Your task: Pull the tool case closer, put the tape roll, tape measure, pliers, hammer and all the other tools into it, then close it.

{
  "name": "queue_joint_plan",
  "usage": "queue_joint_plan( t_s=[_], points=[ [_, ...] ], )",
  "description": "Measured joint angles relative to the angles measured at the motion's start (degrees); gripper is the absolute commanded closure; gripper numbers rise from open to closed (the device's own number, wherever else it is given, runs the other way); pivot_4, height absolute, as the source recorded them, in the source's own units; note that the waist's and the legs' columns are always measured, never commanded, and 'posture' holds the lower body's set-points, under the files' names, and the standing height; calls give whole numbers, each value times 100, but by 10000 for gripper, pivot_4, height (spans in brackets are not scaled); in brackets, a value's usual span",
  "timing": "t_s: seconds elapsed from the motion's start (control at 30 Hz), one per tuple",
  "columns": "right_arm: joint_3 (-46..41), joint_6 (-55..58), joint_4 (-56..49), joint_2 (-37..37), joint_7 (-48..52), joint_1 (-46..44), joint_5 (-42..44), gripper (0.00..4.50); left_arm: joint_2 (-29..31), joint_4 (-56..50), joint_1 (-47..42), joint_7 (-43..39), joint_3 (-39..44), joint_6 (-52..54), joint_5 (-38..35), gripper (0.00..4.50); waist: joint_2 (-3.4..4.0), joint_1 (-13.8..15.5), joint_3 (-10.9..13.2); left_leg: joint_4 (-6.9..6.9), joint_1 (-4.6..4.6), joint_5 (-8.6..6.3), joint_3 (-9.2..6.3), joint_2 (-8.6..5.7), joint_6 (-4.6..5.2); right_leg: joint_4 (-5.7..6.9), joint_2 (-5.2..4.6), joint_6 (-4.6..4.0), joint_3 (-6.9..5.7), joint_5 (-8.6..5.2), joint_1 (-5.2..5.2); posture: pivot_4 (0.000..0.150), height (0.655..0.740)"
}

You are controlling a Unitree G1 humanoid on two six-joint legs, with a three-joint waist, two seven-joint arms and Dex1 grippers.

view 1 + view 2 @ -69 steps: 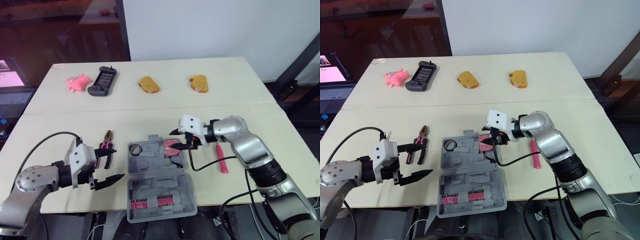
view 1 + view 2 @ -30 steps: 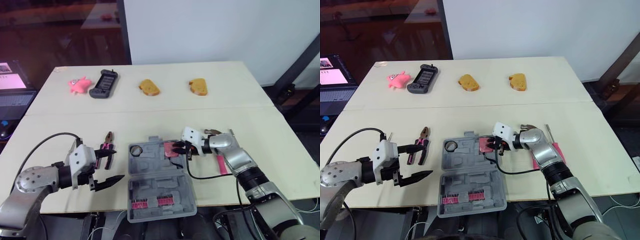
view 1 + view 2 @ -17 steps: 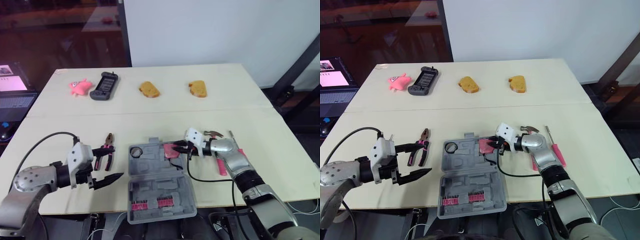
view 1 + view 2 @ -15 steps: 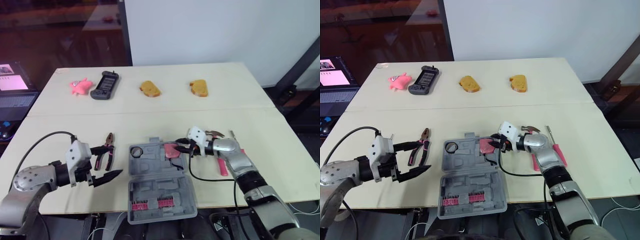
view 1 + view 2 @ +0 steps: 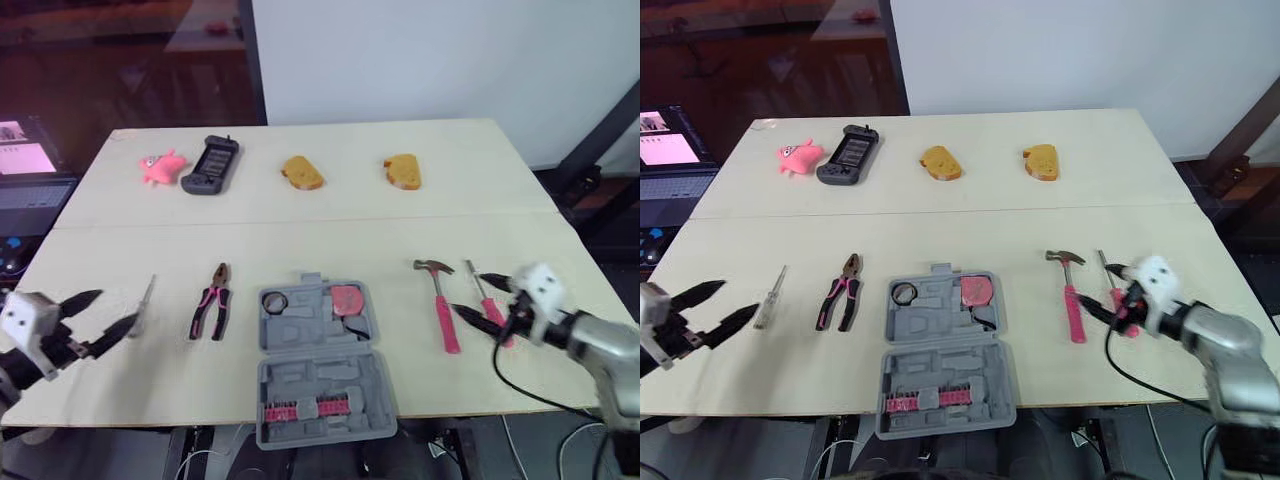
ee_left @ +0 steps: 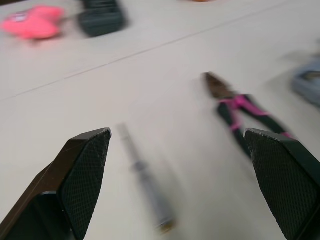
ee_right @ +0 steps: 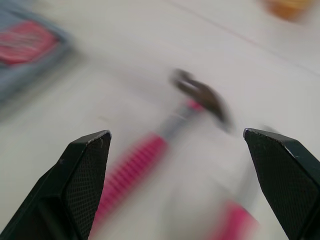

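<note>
The grey tool case [image 5: 320,372] lies open near the table's front edge. In its far half sit a black tape roll [image 5: 275,300] and a pink tape measure [image 5: 347,298]. Pink-handled pliers [image 5: 211,301] lie left of the case, and a clear-handled screwdriver [image 5: 143,303] lies further left. A pink-handled hammer [image 5: 440,303] rests right of the case, with a pink screwdriver [image 5: 483,296] beside it. My left gripper [image 5: 118,306] is open and empty by the clear screwdriver [image 6: 147,185]. My right gripper [image 5: 469,291] is open and empty over the pink screwdriver, with the hammer [image 7: 200,95] ahead of it.
Along the far side of the table lie a pink toy [image 5: 160,166], a black handheld device [image 5: 210,164] and two bread slices [image 5: 301,172] [image 5: 403,171]. A laptop [image 5: 25,160] stands off the table's left edge. A row of pink bits [image 5: 300,408] sits in the case's near half.
My right gripper let go of the tape measure, which stays in the case, and drew back to the right past the hammer. My left gripper pulled back to the left.
</note>
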Motion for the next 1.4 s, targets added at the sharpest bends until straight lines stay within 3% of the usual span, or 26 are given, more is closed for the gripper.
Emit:
queue_joint_plan(
  t_s=[0.2, 0.43, 0.7, 0.97, 1.17, 1.4],
  points=[
    [-802, -498, 1068, -150, -147, 39, 194, 267, 285, 1200, -178, 64, 303, -454, 100, 0, -6, -68, 4, -11, 47, -1, -2, 5, 0, -4, -8, -3, 0, -3, 42, 1500, 7400],
    [-732, -551, 1096, -127, -329, -80, 250, 267, 287, 1159, -397, 24, 285, -486, 100, 0, -3, -74, 3, -11, 46, 0, -1, 6, 0, -2, -8, -1, 6, -2, 38, 1500, 7400],
    [55, 959, -663, -305, -60, -616, 1003, 267, 291, -865, -672, -95, -423, 665, -167, 0, 4, -53, 8, -5, 40, 0, -4, 5, 0, 0, -13, -2, 10, -1, 38, 1500, 7400],
    [1082, 3162, -2618, -1231, 539, -1676, 2466, 267, 629, -2753, -728, -212, -1260, 2184, -544, 0, 10, -79, 15, -12, -33, -3, -6, 6, 4, 3, -8, 21, 4, 11, -41, 1500, 7400],
    [1557, 3931, -3041, -1648, 989, -2889, 3148, 267, 629, -3742, -400, 61, -1378, 2836, -641, 0, 4, -39, 33, -8, -44, -3, -10, 4, 5, -2, -16, 19, -6, 11, -42, 1500, 7400],
    [1949, 3928, -2971, -1809, 1399, -3203, 3087, 267, 276, -4595, 215, 561, -1177, 3152, -783, 0, 2, -53, 35, -4, -44, -5, -5, 1, 8, -3, -18, 19, -8, 11, -43, 1500, 7400]
  ],
)
